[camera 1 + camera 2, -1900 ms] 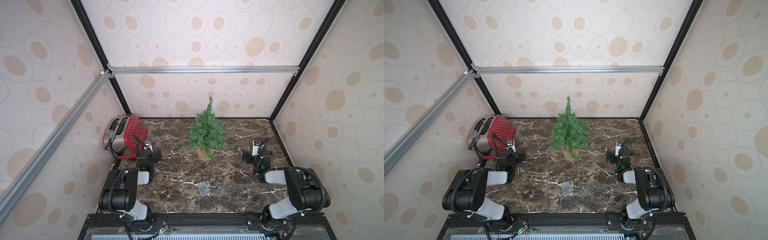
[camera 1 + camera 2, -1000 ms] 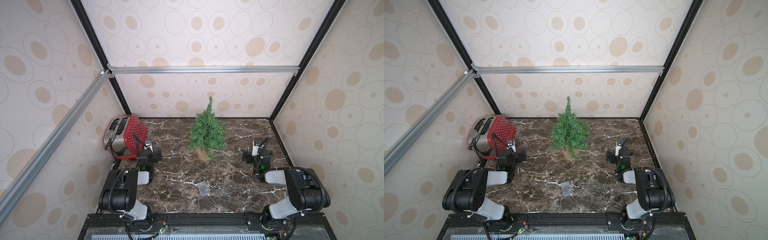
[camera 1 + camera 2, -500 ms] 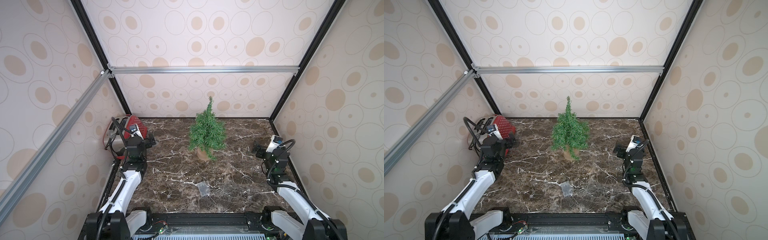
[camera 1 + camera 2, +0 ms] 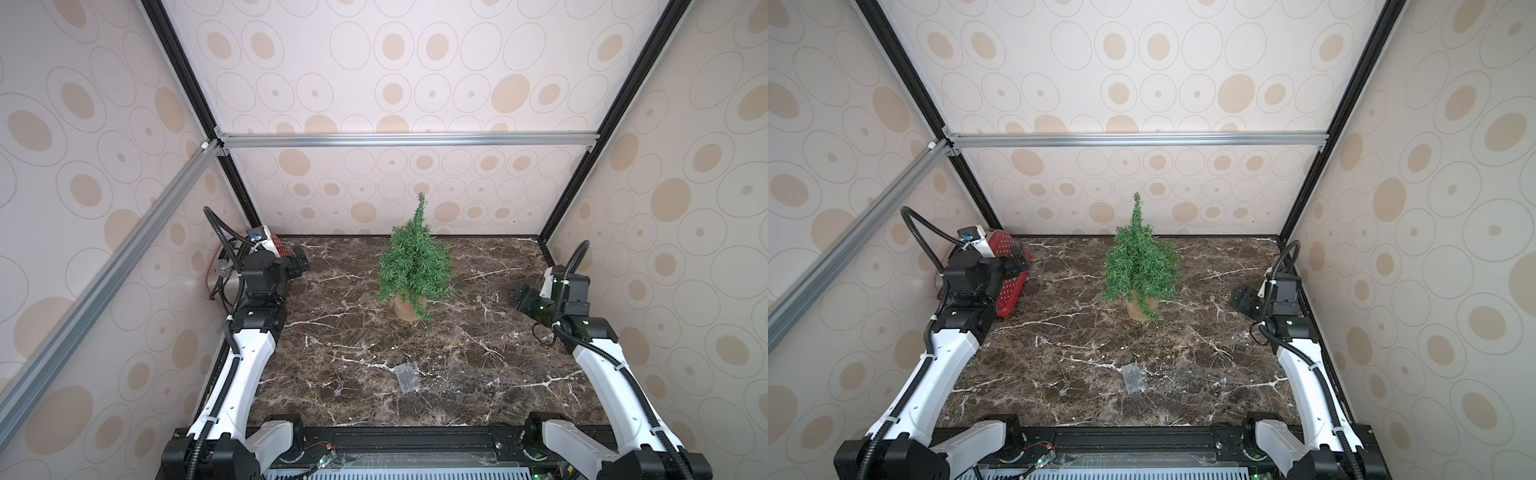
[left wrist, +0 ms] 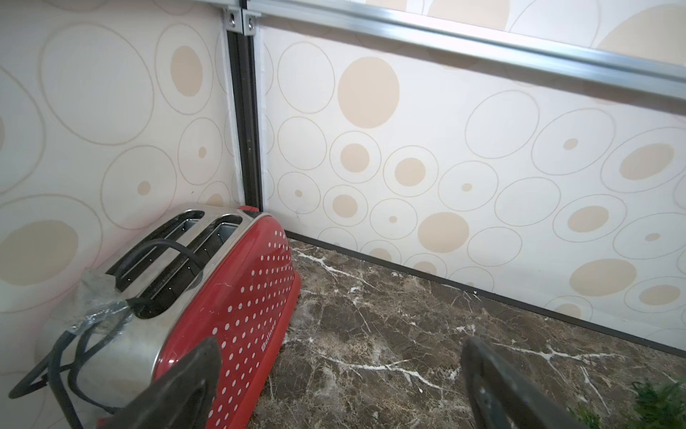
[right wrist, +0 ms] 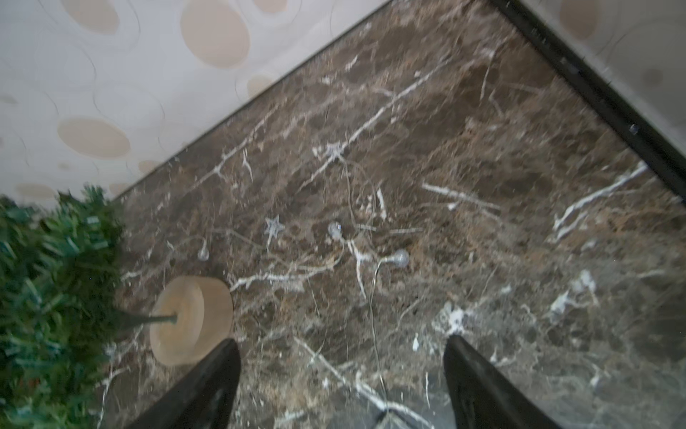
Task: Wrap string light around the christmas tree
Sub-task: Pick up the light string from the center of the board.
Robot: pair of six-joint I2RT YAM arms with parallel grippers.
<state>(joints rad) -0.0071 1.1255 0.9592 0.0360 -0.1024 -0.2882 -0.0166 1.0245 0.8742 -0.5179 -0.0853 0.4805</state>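
Upright, the tree stands on its tan base toward the back middle of the counter, seen so in both top views. The string light lies loose on the counter. In the right wrist view a clear star and a few ball bulbs sit on the marble just beside the base, joined by hair-thin wire. Its battery box lies flat near the front edge, well apart from the tree. The left jaws stand wide with nothing between them, raised at the back left corner next to the red toaster. The right jaws are also spread and empty, held above the counter at the right side, facing the bulbs and tree base. A strand of wire runs along the counter between them.
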